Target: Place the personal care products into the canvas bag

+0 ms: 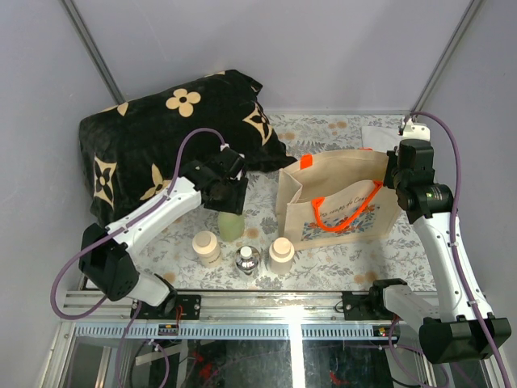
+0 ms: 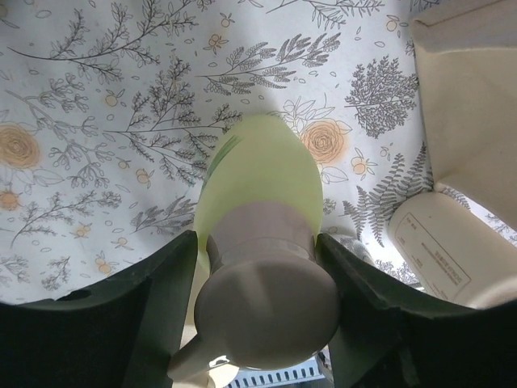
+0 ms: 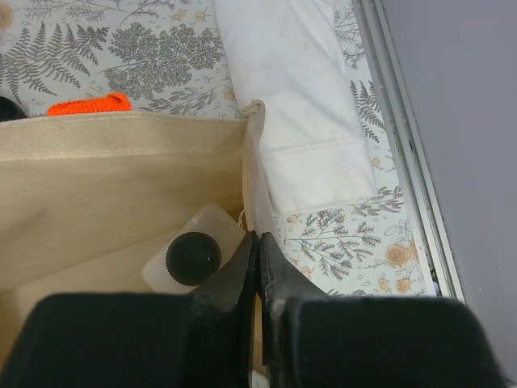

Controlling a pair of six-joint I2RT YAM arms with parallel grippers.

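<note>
Pale green bottle (image 2: 258, 166) is held above the floral tablecloth (image 1: 323, 260), near the canvas bag (image 1: 339, 171) — we see the left gripper (image 2: 257, 241) with jaws narrowed against its sides by the beige cap (image 2: 266, 305). The right gripper (image 3: 258, 238), jaws closed, pinches the bag's rim; a white dark-capped bottle (image 3: 194, 259) lies inside.

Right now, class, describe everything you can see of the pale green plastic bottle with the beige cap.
The pale green plastic bottle is smooth and oval-bodied, with a wide beige round cap above a matching collar. It is held above the botanical-print tablecloth, to the left of the beige canvas bag. The dark fingers of the left gripper flank its shoulders closely, apparently touching both sides.
</note>
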